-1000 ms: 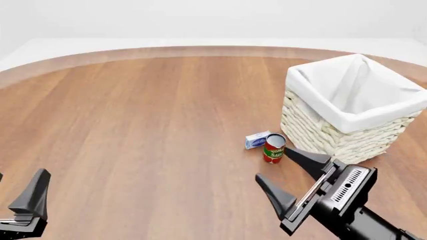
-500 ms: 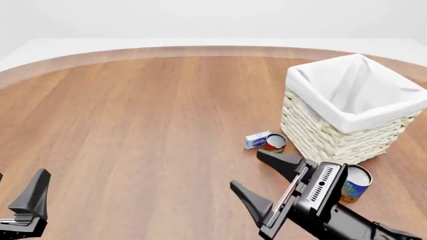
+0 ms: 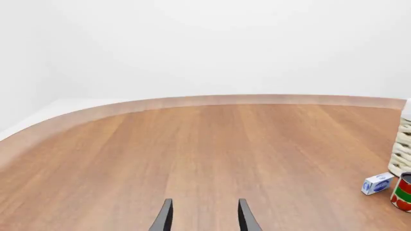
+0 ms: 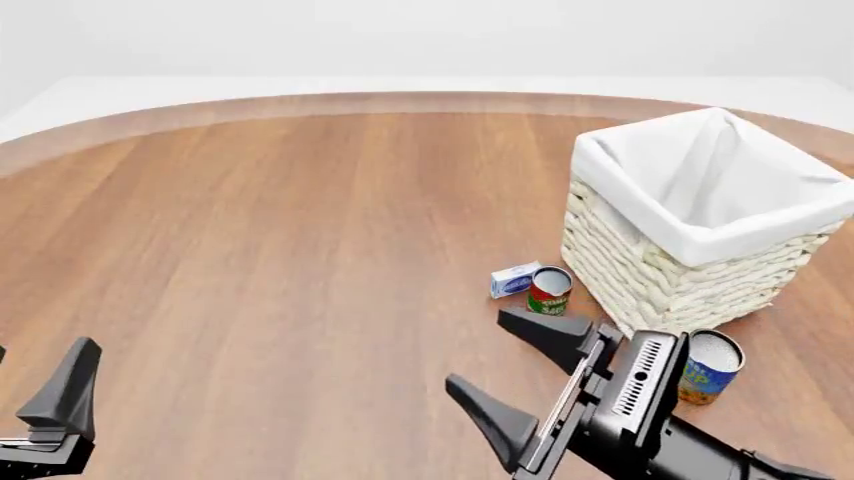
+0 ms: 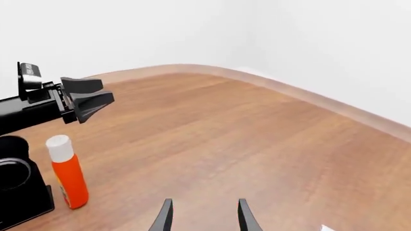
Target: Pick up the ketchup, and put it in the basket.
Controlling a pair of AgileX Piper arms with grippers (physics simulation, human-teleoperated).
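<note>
A round wood-grain surface [image 4: 294,250] with a paler rim sits in a plain white room. The basket [image 4: 701,215] stands at the far right, a red-and-green can [image 4: 549,291] and small blue-white box [image 4: 513,279] just beside it; their print is too small to read. A blue-yellow can [image 4: 707,367] stands nearer. The ketchup [image 5: 67,172] stands upright near the left arm's base. The right gripper [image 4: 523,375] gapes wide and empty; the left gripper [image 3: 203,216] is parted, holding nothing.

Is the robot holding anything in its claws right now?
No. The left gripper and right gripper are both open and empty; the ketchup stands untouched.
</note>
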